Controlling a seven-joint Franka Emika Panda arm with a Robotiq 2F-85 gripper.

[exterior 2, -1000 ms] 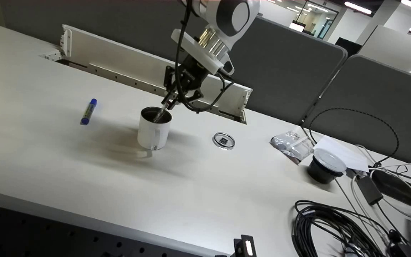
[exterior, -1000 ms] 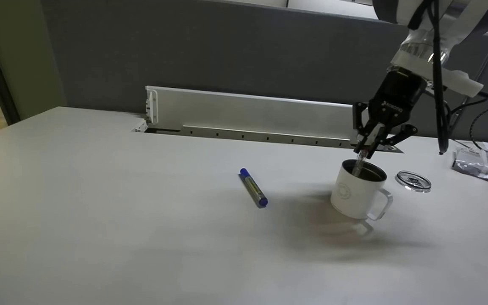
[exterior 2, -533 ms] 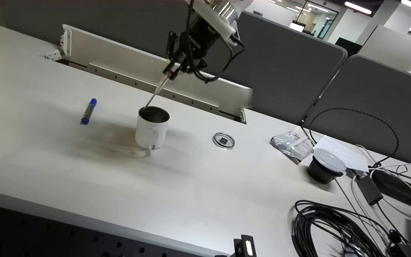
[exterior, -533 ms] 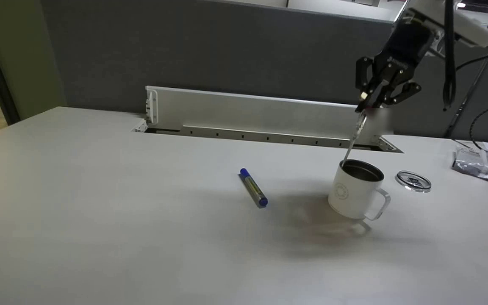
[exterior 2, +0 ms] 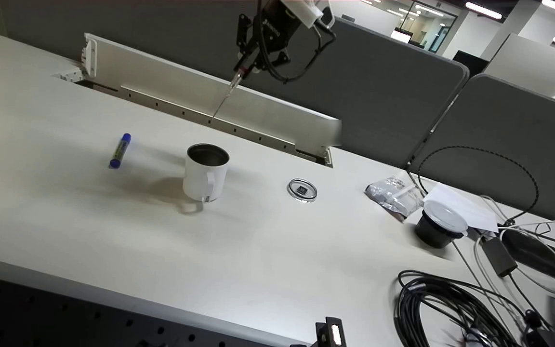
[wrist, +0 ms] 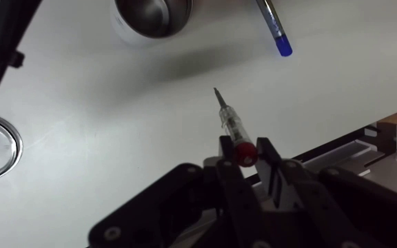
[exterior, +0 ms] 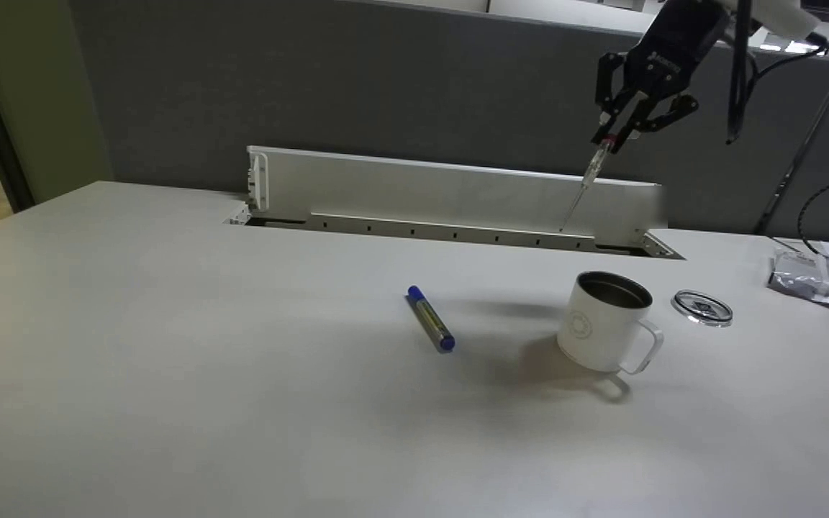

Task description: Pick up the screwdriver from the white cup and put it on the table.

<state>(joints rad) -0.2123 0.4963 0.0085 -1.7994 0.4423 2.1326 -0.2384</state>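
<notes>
The screwdriver (exterior: 593,170) has a clear handle, a red end cap and a thin dark shaft. It also shows in an exterior view (exterior 2: 233,86) and the wrist view (wrist: 234,124). My gripper (exterior: 612,140) is shut on its red-capped end. The screwdriver hangs tilted in the air, tip down, clear of the white cup (exterior: 594,331). The cup stands upright on the table (exterior: 242,374), below and nearer the camera in both exterior views. In the wrist view the cup (wrist: 129,32) is cut off at the top, and its dark inside shows no tool.
A blue-capped pen (exterior: 431,319) lies on the table beside the cup. A clear round lid (exterior 2: 302,190) lies on the cup's other side. A white slotted tray (exterior: 422,187) stands along the far edge. A silver bag (exterior 2: 395,195), black tub (exterior 2: 434,231) and coiled cables (exterior 2: 446,308) lie farther off.
My gripper has risen from the cup with the screwdriver. The screwdriver has left the cup, its tip first inside and now above and behind it. The cup has shifted slightly.
</notes>
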